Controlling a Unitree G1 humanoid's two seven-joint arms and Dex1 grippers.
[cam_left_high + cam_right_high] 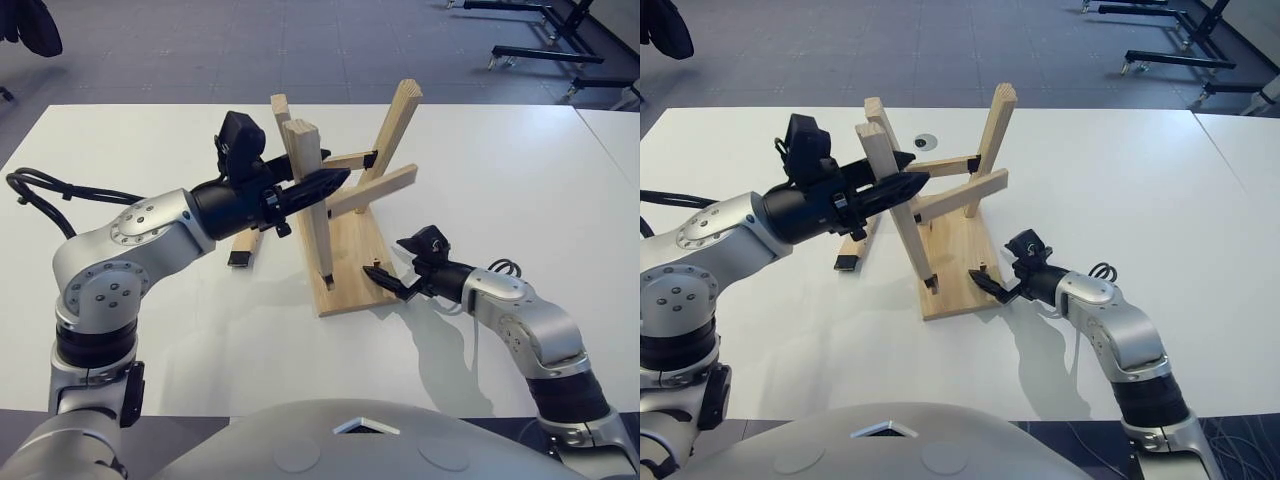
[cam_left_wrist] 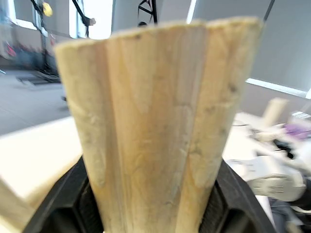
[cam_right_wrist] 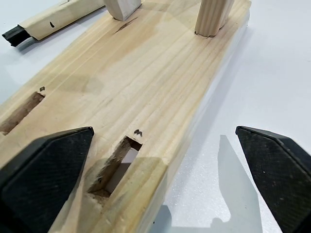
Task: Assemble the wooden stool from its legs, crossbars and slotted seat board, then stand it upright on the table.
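Left gripper clamps a leg onto the seat board; right gripper, spread wide at its five-o'clock corner, likely steadies it.

My left arm extends forward from a bent elbow, its left pincer raised and clamped sideways on the upright leg. My right arm sits low over the desk, right pincer spread wide, pointing left.
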